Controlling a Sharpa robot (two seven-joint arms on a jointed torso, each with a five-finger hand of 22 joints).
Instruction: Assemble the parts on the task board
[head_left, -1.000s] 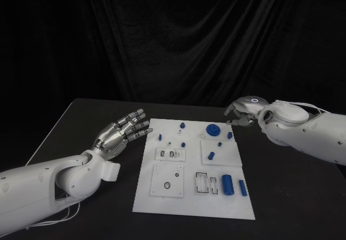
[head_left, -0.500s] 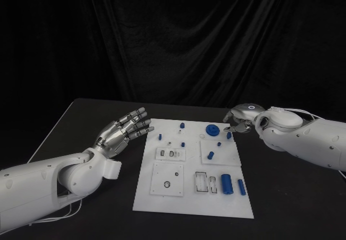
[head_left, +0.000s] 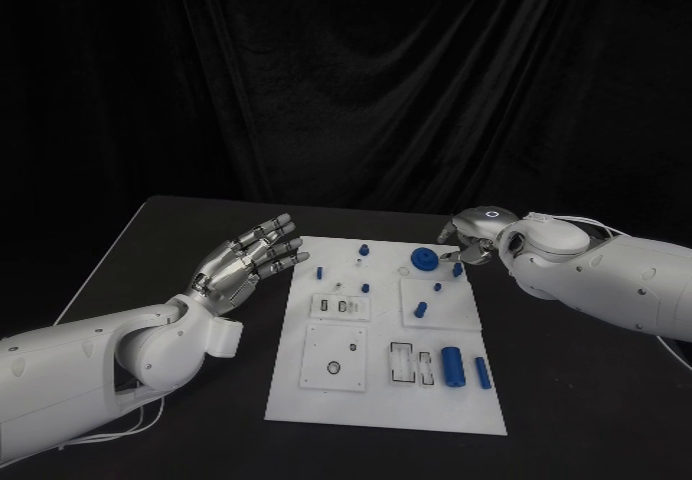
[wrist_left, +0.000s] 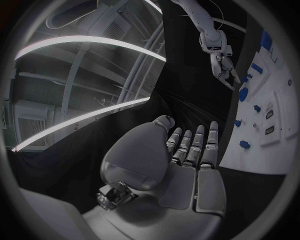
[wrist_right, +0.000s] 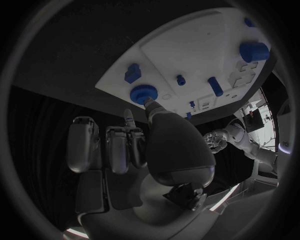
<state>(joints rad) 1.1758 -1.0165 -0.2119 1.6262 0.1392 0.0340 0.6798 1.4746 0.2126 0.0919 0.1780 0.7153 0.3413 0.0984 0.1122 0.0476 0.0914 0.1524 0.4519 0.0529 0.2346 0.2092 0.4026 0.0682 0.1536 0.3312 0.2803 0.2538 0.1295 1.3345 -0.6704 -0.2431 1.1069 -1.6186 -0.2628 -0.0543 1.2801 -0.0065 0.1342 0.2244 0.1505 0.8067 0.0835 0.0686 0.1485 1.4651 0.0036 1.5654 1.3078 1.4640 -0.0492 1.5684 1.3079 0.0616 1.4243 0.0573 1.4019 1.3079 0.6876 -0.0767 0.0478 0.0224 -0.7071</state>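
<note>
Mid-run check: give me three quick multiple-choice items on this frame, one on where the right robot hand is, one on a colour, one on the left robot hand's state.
1. Where is the right robot hand?
A. At the far right corner of the task board, near the round blue part
B. Over the board's near left corner
C. Off the table's left side

2. What colour are the small parts on the board?
A. Red
B. Blue
C. Yellow

3. What is the left robot hand doing?
A. Gripping a cylinder
B. Pressing on the board
C. Holding nothing, fingers spread, beside the board's left edge

Answers: 1 A, the head view shows the hand at that corner and the right wrist view shows a fingertip close to the round part. 2 B, every loose piece is blue on the white plate. 3 C, the left wrist view shows an empty palm with the fingers extended.
</note>
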